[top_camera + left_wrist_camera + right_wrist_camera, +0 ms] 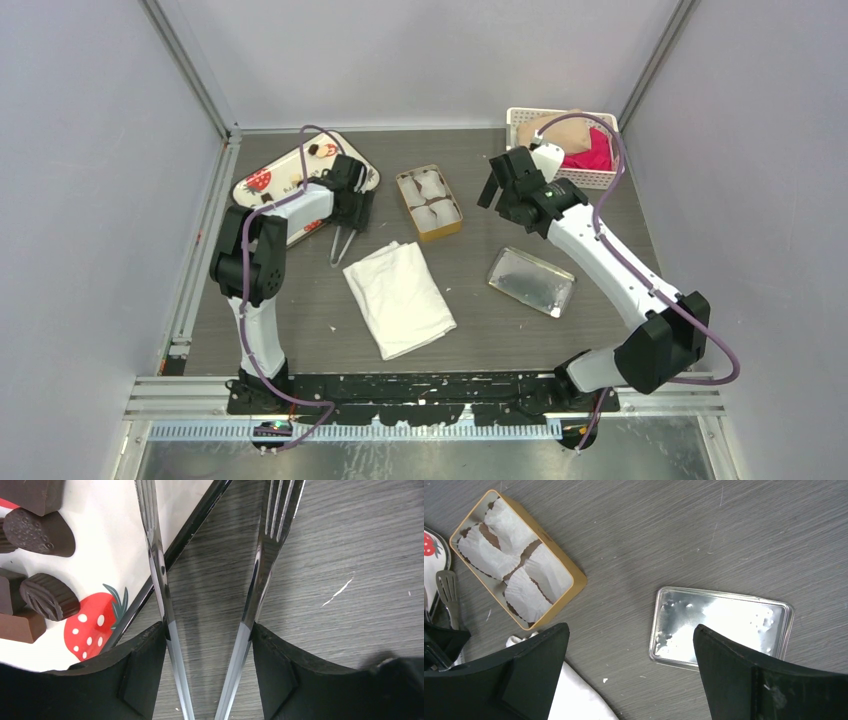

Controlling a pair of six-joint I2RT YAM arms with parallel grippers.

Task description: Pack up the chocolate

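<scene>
Several dark-brown chocolates (pixel 47 596) lie on a white tray with strawberry prints (pixel 115 540), at the back left in the top view (pixel 285 165). My left gripper (pixel 209 630) is closing on metal tongs (pixel 161 580), one finger against each arm. The tongs' forked tips are spread apart and empty, over the tray's edge and the table. In the top view the tongs (pixel 340 245) hang below the left gripper (pixel 350 205). My right gripper (pixel 631 630) is open and empty, above the table between the gold tin (pixel 566 582) and its lid (pixel 719 625).
The gold tin (pixel 429 203) holds white paper cups. Its silver lid (pixel 531 282) lies at the right. A folded white cloth (pixel 398 297) lies in the middle front. A white basket (pixel 515 118) with pink cloth stands at the back right.
</scene>
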